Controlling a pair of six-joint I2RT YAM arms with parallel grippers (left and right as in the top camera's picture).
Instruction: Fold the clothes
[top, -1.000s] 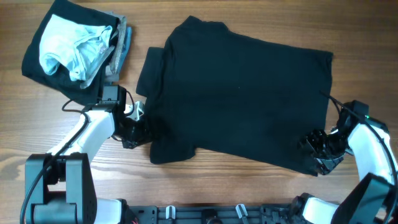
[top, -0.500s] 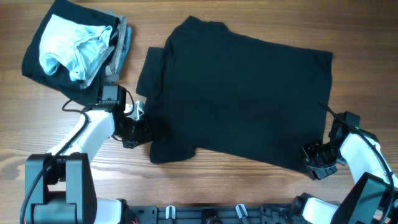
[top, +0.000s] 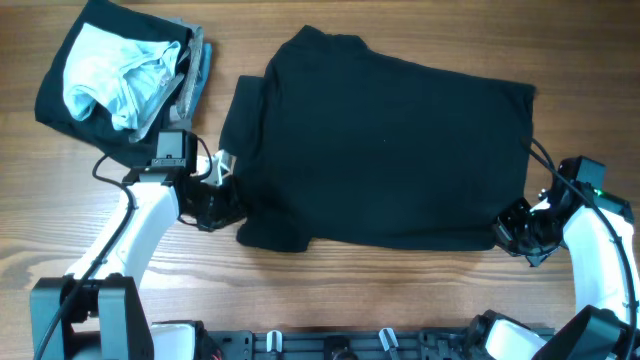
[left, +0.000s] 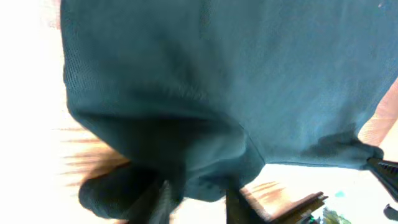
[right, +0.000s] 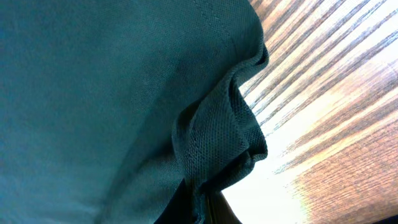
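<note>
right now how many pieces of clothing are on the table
4 showing: a black shirt spread mid-table; at top left a pale blue piece on a black one, a grey one beside. More may be hidden.

We look straight down from above on the whole black shirt (top: 390, 150), spread flat on the wooden table (top: 400, 300). Our left wrist view is pressed close to the shirt's left hem corner, looking along the fabric, and it is blurred. Our right wrist view sits just as near its right hem corner. The overhead view shares both corners.
</note>
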